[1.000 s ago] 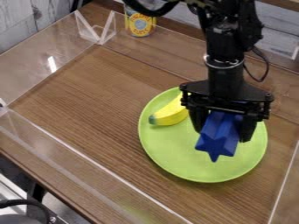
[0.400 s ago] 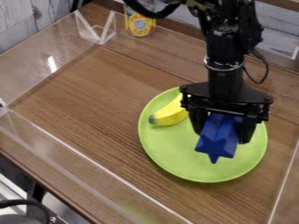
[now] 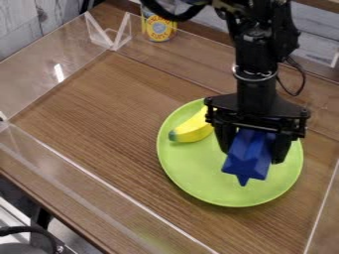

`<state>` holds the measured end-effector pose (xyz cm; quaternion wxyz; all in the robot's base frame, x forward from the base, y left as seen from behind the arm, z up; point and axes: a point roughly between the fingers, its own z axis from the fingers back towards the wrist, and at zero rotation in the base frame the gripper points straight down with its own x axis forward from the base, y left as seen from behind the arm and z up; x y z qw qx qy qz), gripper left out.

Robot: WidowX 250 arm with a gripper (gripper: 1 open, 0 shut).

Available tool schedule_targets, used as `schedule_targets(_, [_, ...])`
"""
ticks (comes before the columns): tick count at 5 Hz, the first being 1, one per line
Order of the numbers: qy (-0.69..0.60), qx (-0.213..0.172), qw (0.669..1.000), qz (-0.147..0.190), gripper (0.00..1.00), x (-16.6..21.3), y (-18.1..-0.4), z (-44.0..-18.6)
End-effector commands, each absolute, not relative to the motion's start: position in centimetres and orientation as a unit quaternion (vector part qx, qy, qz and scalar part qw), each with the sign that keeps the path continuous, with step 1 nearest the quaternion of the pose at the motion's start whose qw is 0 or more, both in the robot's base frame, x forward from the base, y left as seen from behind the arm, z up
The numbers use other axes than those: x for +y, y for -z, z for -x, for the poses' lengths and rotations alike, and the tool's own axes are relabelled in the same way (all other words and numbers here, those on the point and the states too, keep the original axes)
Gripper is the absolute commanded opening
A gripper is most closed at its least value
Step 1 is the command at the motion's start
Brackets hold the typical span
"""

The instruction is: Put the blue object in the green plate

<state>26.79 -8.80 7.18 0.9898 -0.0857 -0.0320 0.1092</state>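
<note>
**Operator:** What do you see closest to the camera?

**Spotter:** Nearest you is the clear plastic wall (image 3: 79, 184) that fences the wooden table (image 3: 113, 99), running along the front and left edges. Just behind it, on your right, sits the green plate (image 3: 199, 179), flat on the wood.

**Operator:** And the blue object?

**Spotter:** You have the blue object (image 3: 247, 159) over the right half of the plate, inside its rim. Its lower points reach down to the plate's surface (whether they actually touch it or sit a hair above, I cannot tell from this angle). Its top is tucked up between the dark fingers.

**Operator:** So the gripper has it?

**Spotter:** Yes. Your gripper (image 3: 255, 135) points straight down, and its fingers are pinched on the upper part of the blue block, one on each side.

**Operator:** Anything else on the plate?

**Spotter:** A yellow banana (image 3: 196, 127) lies on the plate's back left part, just beside the gripper's left finger as you see it, near the blue block.

**Operator:** Further back?

**Spotter:** The black arm (image 3: 260, 40) rises upright from the gripper to the top edge. Far behind, at the table's back, you have a small yellow container (image 3: 159, 29) and a clear angled stand (image 3: 106, 32) beside it.
</note>
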Motion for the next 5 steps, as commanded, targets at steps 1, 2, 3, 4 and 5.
schedule_targets(1, [-0.107,-0.058,0.988,0.092,1.0,-9.0,-8.5,-27.6])
schedule_targets(2, [-0.109,-0.057,0.988,0.092,1.0,-9.0,-8.4,-27.6])
schedule_targets(3, [-0.11,-0.055,0.988,0.094,1.0,-8.9,-8.7,-27.3])
schedule_targets(4, [-0.112,-0.054,0.988,0.096,1.0,-8.8,-9.0,-27.1])
schedule_targets(5, [-0.113,-0.053,0.987,0.098,1.0,-8.6,-9.4,-26.8])
